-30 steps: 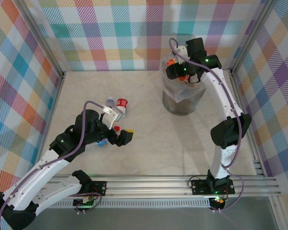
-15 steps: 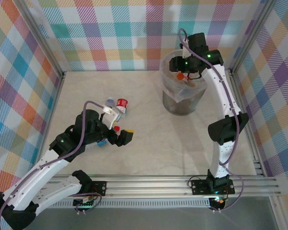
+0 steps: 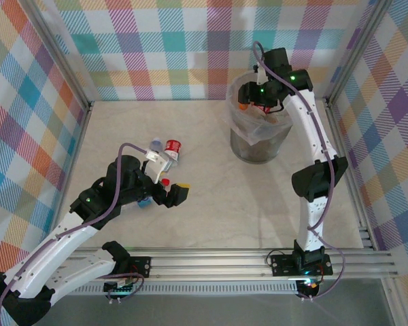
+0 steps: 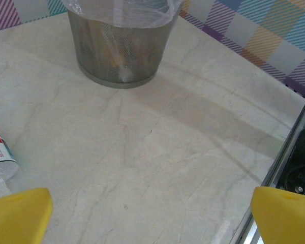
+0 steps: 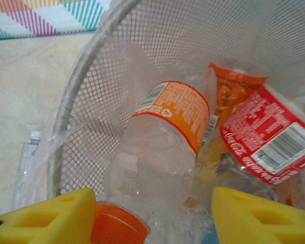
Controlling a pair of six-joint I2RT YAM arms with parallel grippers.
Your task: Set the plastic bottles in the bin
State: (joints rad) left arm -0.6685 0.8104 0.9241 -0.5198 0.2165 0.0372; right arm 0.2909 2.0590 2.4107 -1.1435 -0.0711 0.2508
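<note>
the bin [image 3: 260, 141] stands on the far right part of the table [image 3: 217, 210], with a clear bag inside. the right gripper [image 3: 257, 103] hangs over its opening, with an orange cap [image 3: 241, 106] just beside it. the left gripper [image 3: 175, 194] is high over the table on the left. two plastic bottles [image 3: 174, 147] lie just behind it.

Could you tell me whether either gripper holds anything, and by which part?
Nothing seems held: left gripper open; right gripper gapes beside the cap of the orange-labelled bottle in the bin.
</note>
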